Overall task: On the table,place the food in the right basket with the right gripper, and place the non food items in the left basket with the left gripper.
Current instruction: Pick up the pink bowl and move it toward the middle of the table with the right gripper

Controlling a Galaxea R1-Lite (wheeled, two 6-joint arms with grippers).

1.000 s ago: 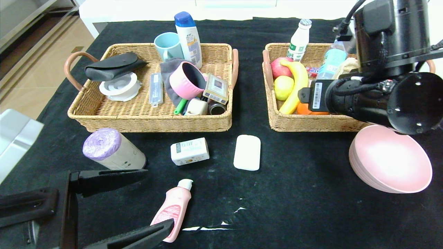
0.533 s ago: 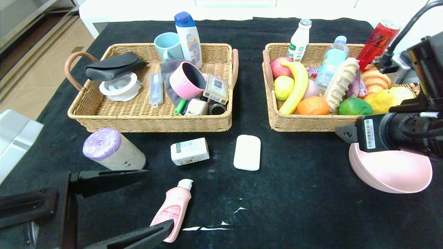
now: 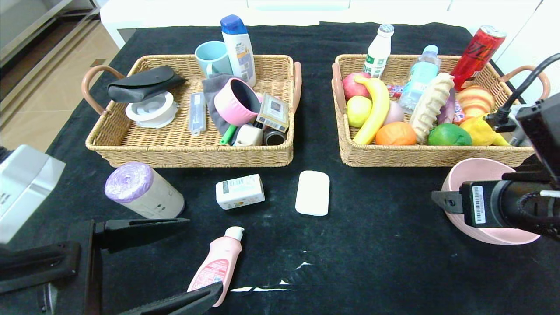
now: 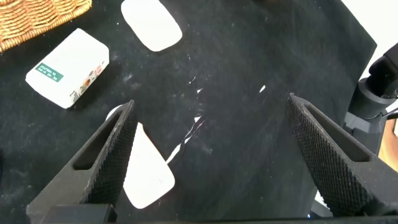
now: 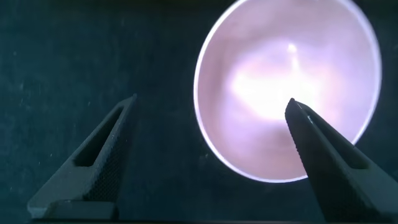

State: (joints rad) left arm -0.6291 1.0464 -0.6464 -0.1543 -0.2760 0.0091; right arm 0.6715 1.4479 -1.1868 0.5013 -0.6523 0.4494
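The table (image 3: 372,262), covered in black cloth with white scuffs, carries two wicker baskets side by side: the left basket (image 3: 131,144) and the right basket (image 3: 393,155). Relative to the left basket: the grey roll (image 3: 142,190) lies just in front of its left corner, the small white box (image 3: 239,191) and white bar (image 3: 312,193) in front of its right end, the pink bottle (image 3: 215,263) nearer still. The pink bowl (image 3: 477,175) sits far right, in front of the right basket.

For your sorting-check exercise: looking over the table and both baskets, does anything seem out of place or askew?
Yes. The pink bottle lies on its side near the open left gripper. The grey roll stands upright. The pink bowl, a non-food item, sits under the open right gripper, not the left.
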